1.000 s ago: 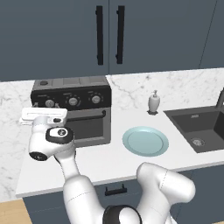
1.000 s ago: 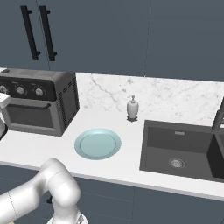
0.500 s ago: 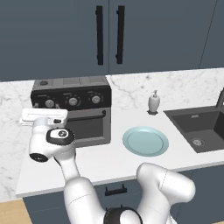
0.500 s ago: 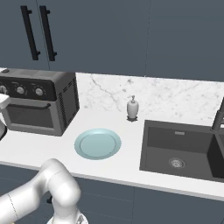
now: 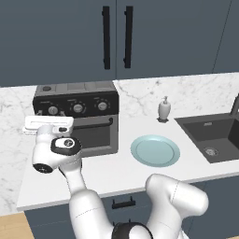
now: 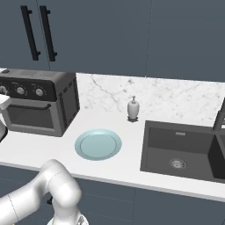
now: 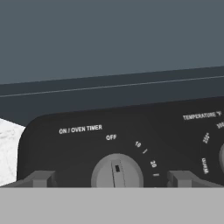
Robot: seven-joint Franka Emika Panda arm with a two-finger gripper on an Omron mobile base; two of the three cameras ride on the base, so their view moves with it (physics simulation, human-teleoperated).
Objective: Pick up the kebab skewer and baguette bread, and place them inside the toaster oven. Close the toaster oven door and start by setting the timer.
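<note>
Nothing has shifted since a second ago: the gripper (image 7: 112, 178) still hangs level in front of the toaster oven (image 5: 77, 116) at the counter's (image 5: 116, 170) nine o'clock end, its jaws spread wide and holding nothing, one fingertip (image 7: 40, 178) on each side of the timer knob (image 7: 117, 171). The toaster oven door (image 5: 93, 135) stands shut under the knobs, and the kebab skewer and the baguette bread cannot be made out. To the right lie a pale blue plate (image 5: 155, 151), a soap bottle (image 5: 164, 109) at its one o'clock, and then the sink (image 6: 184, 149).

The toaster oven's (image 7: 131, 131) black panel reads "ON / OVEN TIMER", "OFF", "10", "20" around the timer knob (image 7: 117, 171), with "TEMPERATURE" farther right.
</note>
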